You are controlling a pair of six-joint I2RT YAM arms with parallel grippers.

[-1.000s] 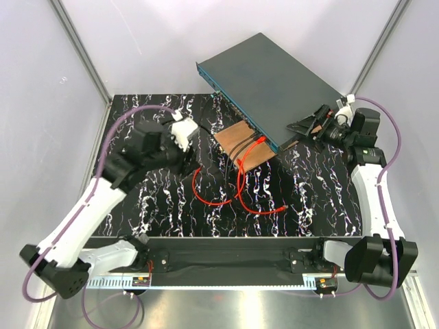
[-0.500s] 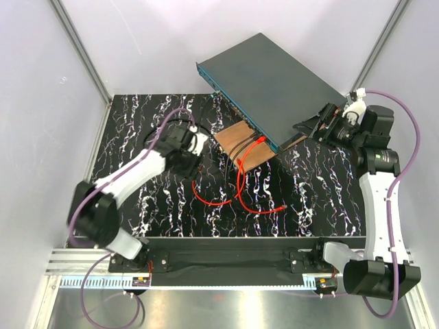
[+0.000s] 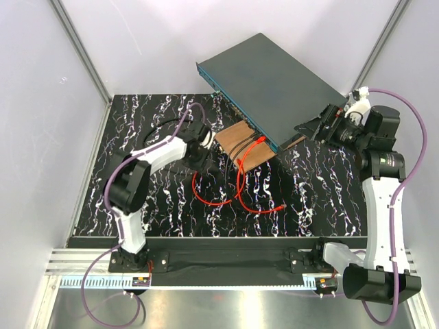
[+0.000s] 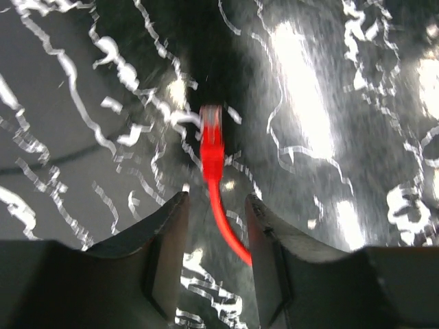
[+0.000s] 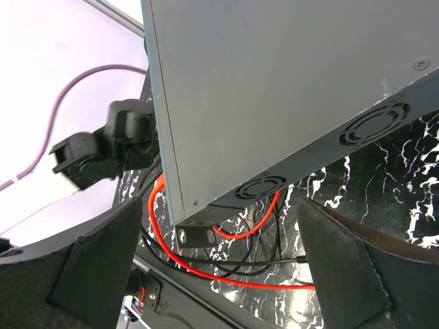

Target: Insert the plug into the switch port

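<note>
The plug [image 4: 211, 133], a small red connector, lies on the black marbled table [image 3: 137, 205] just ahead of my left gripper [image 4: 216, 199]. Its red cable [image 4: 230, 229] runs back between the two open fingers, close to the right finger [image 4: 264, 253], and nothing is gripped. In the top view my left gripper [image 3: 198, 159] covers the plug. The switch [image 3: 271, 86] is a dark-grey box with a teal front face [image 3: 236, 113]; its ports are too small to make out. My right gripper [image 3: 314, 128] stands wide open above the switch's right end [image 5: 274, 89].
A brown wooden board [image 3: 245, 145] lies under the switch's front edge, with black cables [image 3: 230, 152] and red cable loops [image 3: 223, 200] spilling across the table. Another red cable end [image 3: 282, 206] lies front right. Grey walls close in the back and sides.
My left arm swung right and reached down to the red cable's end, and its jaws narrowed. My right arm rose slightly, its gripper staying at the switch's end.
</note>
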